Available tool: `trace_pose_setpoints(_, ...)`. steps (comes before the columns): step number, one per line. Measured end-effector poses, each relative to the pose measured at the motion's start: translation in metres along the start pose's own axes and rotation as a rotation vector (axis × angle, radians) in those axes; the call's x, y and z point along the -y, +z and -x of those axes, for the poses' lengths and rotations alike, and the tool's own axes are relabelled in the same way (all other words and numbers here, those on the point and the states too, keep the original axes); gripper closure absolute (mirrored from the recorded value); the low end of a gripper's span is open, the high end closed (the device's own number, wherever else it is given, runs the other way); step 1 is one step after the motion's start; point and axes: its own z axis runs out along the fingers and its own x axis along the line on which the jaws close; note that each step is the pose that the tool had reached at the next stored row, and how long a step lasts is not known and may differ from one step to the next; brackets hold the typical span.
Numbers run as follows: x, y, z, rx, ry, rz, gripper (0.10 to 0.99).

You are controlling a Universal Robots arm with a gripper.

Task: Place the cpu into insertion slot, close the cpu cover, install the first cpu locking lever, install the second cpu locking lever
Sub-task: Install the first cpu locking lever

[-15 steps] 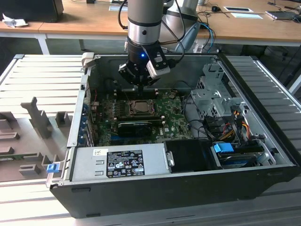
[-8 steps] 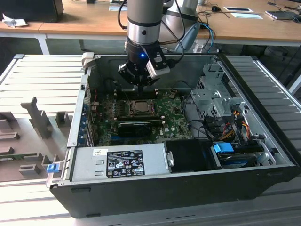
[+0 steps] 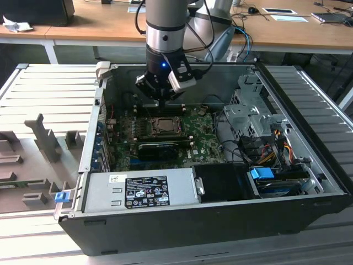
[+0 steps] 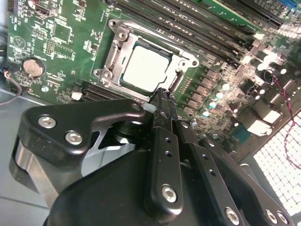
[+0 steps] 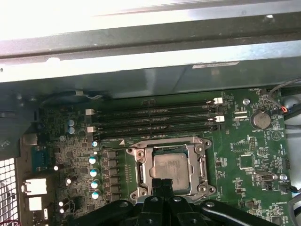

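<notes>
While closed black fingers (image 4: 164, 106) hover by the seated silver-grey square cpu (image 4: 145, 69), the open black metal case (image 3: 193, 226) rests on a slatted grey counter (image 3: 49, 88).

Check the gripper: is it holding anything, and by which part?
Nothing seen in its grasp. The gripper looks shut, tips together at the edge of the cpu cover; the cpu sits inside its window.

My gripper (image 5: 163, 182), tips pinched together, sits right at the cpu cover (image 5: 202, 162) edge, cpu (image 5: 171, 165) seated inside.
</notes>
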Motion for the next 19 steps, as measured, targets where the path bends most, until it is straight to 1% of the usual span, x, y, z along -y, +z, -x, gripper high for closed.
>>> trace_pose_setpoints(2, 0.0004, 0.0003, -0.0054, 0.0001, 0.0, 0.0, 0.98)
trace_pose_setpoints(4, 0.0006, 0.0005, -0.0072, -0.0004, -0.011, 0.0, 0.98)
trace_pose_setpoints(6, 0.0007, 0.0007, -0.0078, -0.0022, -0.052, -0.001, 0.98)
trace_pose_setpoints(7, 0.0008, 0.0008, -0.0089, -0.0023, -0.06, -0.001, 0.98)
trace_pose_setpoints(11, 0.0013, 0.001, -0.0143, -0.0022, -0.07, -0.001, 0.98)
trace_pose_setpoints(15, 0.0022, 0.0015, -0.0253, 0.0004, -0.071, 0.0, 0.98)
trace_pose_setpoints(19, 0.0028, 0.0021, -0.031, 0.0008, -0.074, -0.001, 0.98)
